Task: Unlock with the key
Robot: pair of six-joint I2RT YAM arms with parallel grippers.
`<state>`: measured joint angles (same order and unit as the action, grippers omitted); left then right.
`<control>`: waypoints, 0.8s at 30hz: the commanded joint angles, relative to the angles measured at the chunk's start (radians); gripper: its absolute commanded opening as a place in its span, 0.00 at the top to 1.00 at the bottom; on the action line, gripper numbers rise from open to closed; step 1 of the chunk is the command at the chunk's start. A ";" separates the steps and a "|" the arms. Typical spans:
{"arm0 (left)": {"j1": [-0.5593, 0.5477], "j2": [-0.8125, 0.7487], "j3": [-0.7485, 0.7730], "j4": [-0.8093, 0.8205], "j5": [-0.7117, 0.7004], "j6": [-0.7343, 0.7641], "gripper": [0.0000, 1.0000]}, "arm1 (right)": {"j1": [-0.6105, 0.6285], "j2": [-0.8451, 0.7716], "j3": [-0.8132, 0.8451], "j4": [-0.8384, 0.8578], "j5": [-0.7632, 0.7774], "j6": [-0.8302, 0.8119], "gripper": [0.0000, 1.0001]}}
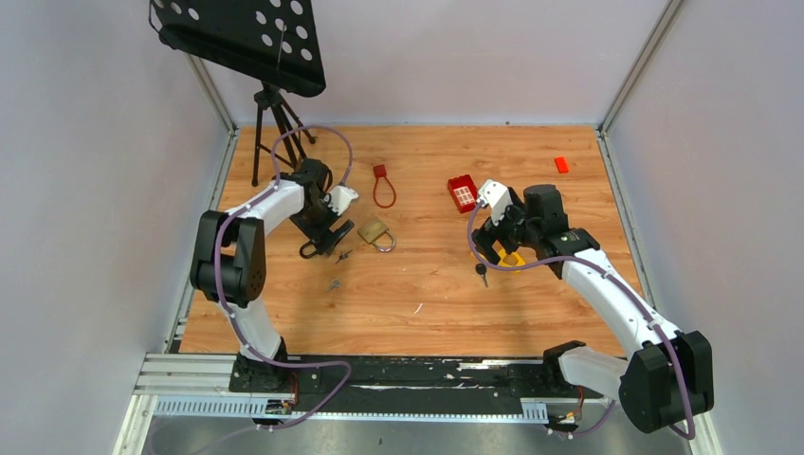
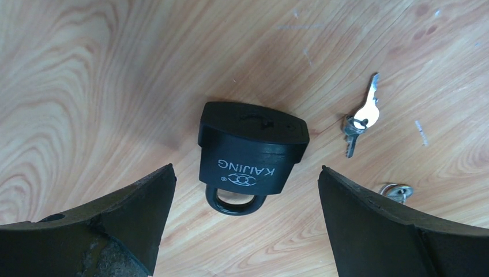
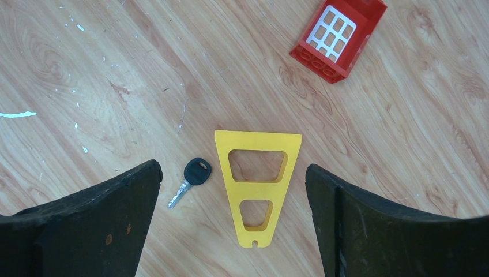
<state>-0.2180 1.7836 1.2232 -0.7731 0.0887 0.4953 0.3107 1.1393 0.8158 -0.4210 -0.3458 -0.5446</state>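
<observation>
Your left gripper [image 2: 247, 171] stands with its jaws wide apart and holds nothing. A black padlock [image 2: 251, 147] lies flat on the table [image 2: 86, 69] between the fingers, touching neither, with its shackle away from the wrist camera. Silver keys [image 2: 363, 115] lie near the padlock, apart from it. A brass padlock [image 1: 375, 232] lies just beside that gripper in the top view. Your right gripper [image 3: 233, 167] is likewise spread wide and empty, over a yellow plate [image 3: 258, 190]. A black-headed key [image 3: 196, 172] lies just beside the plate, not touching it. A red block [image 3: 363, 40] lies farther off.
</observation>
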 commanded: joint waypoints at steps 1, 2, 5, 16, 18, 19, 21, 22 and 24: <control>0.031 0.024 -0.010 0.009 0.051 0.088 0.01 | -0.007 0.003 0.000 0.025 0.008 -0.009 0.03; 0.033 0.028 -0.011 0.009 0.059 0.103 0.03 | -0.007 0.003 0.000 0.026 0.008 -0.009 0.03; 0.034 0.036 -0.025 0.015 0.080 0.138 0.08 | -0.007 0.007 0.000 0.025 0.010 -0.009 0.04; 0.031 -0.025 -0.042 0.024 0.178 0.110 0.50 | -0.007 0.021 0.000 0.025 0.009 -0.007 0.03; 0.023 -0.077 -0.028 0.005 0.212 0.095 0.51 | -0.007 0.023 0.000 0.025 0.011 -0.008 0.04; 0.014 -0.102 -0.020 -0.009 0.229 0.090 0.51 | -0.007 0.025 0.001 0.025 0.011 -0.008 0.04; -0.022 -0.146 -0.014 -0.028 0.241 0.083 0.50 | -0.007 0.026 0.002 0.025 0.015 -0.009 0.04; -0.049 -0.168 -0.016 -0.033 0.241 0.081 0.50 | -0.007 0.026 0.002 0.026 0.016 -0.009 0.04; -0.117 -0.205 -0.034 -0.030 0.236 0.077 0.49 | -0.007 0.025 0.002 0.027 0.015 -0.007 0.04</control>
<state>-0.2310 1.7164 1.1770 -0.7868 0.2520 0.5968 0.3107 1.1618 0.8154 -0.4213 -0.3382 -0.5449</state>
